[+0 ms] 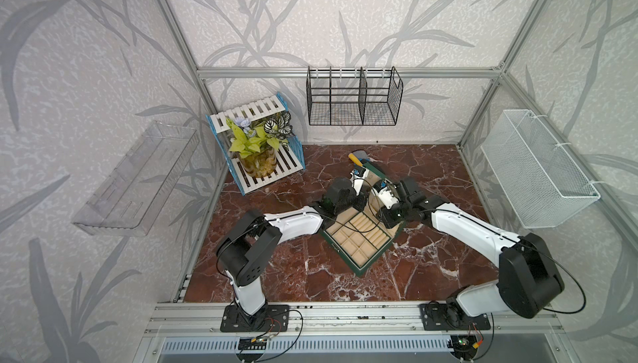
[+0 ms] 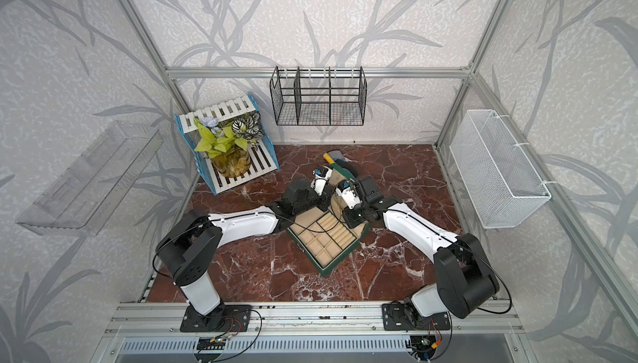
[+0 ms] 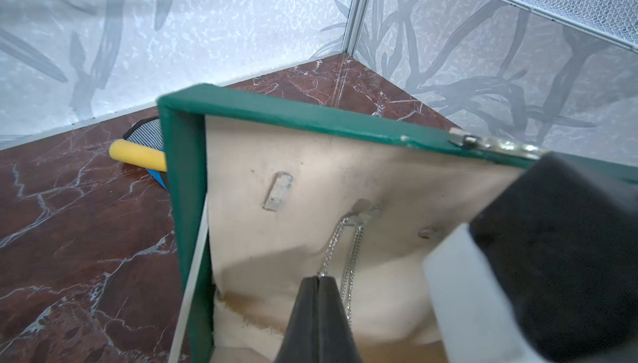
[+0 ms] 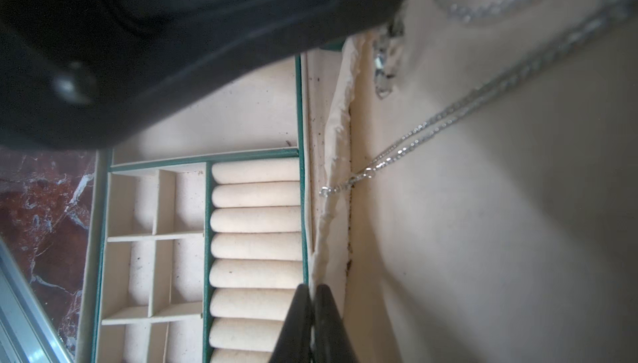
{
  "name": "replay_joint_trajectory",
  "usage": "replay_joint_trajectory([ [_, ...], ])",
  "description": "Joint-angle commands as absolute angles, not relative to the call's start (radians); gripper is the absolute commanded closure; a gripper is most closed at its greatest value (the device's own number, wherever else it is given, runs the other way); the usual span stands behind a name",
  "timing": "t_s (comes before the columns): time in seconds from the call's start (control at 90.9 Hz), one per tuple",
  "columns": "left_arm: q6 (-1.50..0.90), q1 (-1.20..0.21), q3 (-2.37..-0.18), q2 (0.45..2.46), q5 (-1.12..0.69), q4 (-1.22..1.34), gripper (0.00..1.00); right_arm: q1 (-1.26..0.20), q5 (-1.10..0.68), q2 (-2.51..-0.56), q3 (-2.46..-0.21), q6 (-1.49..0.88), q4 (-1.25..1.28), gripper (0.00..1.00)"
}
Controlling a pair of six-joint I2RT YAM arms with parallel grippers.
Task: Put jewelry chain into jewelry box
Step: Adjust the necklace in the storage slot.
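The left gripper (image 3: pixel 318 279) is pinched shut on 1 strand of the jewelry chain (image 3: pixel 354 254), which runs from its tips to a hook (image 3: pixel 363 206) inside the jewelry box (image 3: pixel 310 112) lid. The right gripper (image 4: pixel 312 290) is closed too, and whether it holds anything is unclear. A sideways tug could slip the fine strand off the hook and drop it outside.

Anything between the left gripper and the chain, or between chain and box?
Nothing visible. The left gripper is shut on the thin silvery jewelry chain, which hangs from a hook inside the open lid of the dark green jewelry box.
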State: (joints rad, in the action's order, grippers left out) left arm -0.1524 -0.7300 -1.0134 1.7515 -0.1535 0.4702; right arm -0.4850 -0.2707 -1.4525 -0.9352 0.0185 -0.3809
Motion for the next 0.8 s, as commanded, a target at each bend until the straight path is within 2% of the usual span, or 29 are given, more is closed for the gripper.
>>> replay_joint_trajectory([
  [0.0,-0.158,-0.723,-1.0,1.705,-0.146,0.424,1.0,-0.478,-0.263,-1.417,-0.925,0.006,-0.348,0.92],
  [0.792,-0.181,-0.713,-1.018,1.688,-0.194,0.243,1.0,-0.477,-0.241,-1.414,-0.929,-0.008,-0.339,0.92],
])
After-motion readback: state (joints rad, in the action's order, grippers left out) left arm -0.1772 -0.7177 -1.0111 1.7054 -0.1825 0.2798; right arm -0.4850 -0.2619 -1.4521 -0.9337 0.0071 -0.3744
